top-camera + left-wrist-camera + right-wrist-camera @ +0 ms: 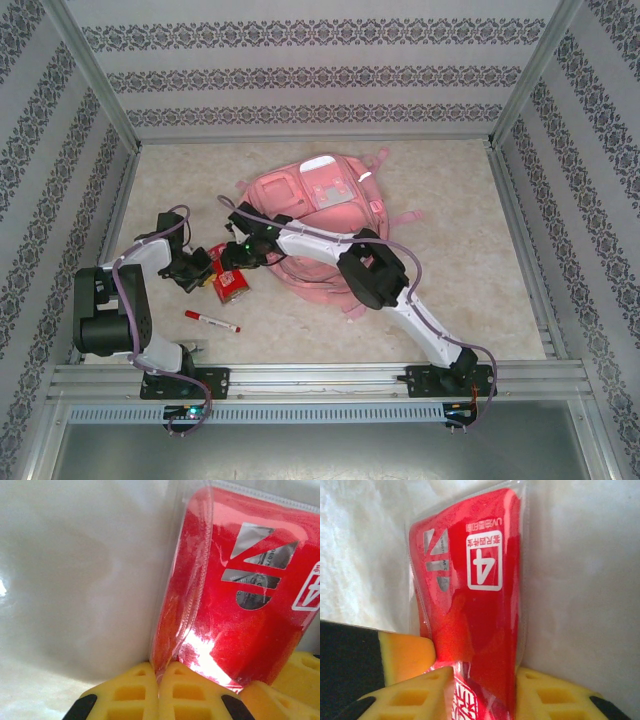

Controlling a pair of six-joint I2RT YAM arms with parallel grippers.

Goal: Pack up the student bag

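Left hand (160, 682): clenched on the clear side seam of the red packet (235, 605); the seam is pinched between its yellow fingers (132, 695).
Right hand (482, 700): closing on the same packet across its body; one finger (550, 700) sits on each side of it, but only the left hand holds it yet.
Packet: flat between the two hands, just ahead of each wrist camera; whether it is clear of the tabletop (450, 250) I cannot tell.
Bag (310, 215): lies flat just to the right of both hands, front pockets up; the right arm reaches across its middle; whether any pocket is unzipped I cannot tell.
Pen (212, 321): lies on the tabletop on the near side of the left hand, apart from it and untouched.
Done: the packet is gripped; nothing can be seen inside the bag.
Left: by my reading the packing is at an early stage; the packet is yet to reach an opening in the bag, one hand probably has to let go first, and the pen is yet to be picked up and stowed.
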